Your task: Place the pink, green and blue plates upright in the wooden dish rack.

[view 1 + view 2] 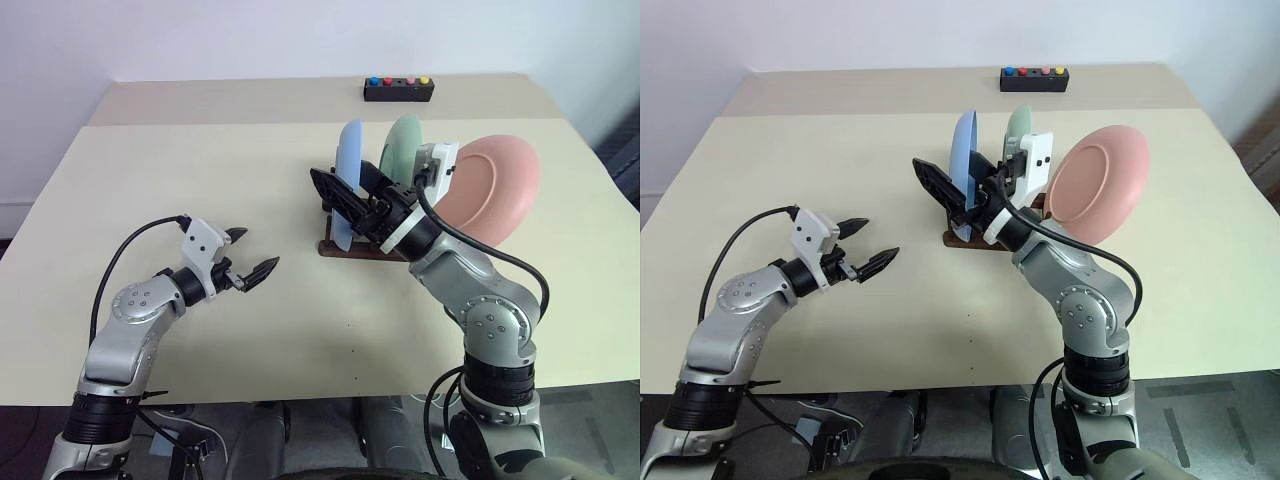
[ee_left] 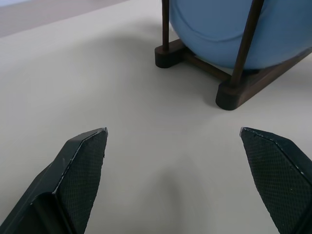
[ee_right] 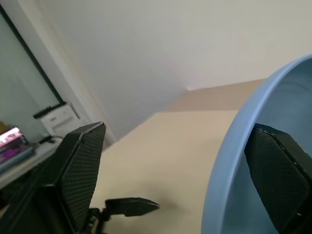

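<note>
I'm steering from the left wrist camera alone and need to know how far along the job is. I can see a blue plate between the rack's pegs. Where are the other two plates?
Observer: The green plate stands upright in the wooden dish rack, next to the blue plate, on its right.
Operator: And the pink one?
Observer: The pink plate stands tilted at the rack's right end; the right arm hides its foot.
Operator: Is the right gripper holding anything?
Observer: No. The right gripper is open, with a finger on each side of the blue plate's rim.
</note>
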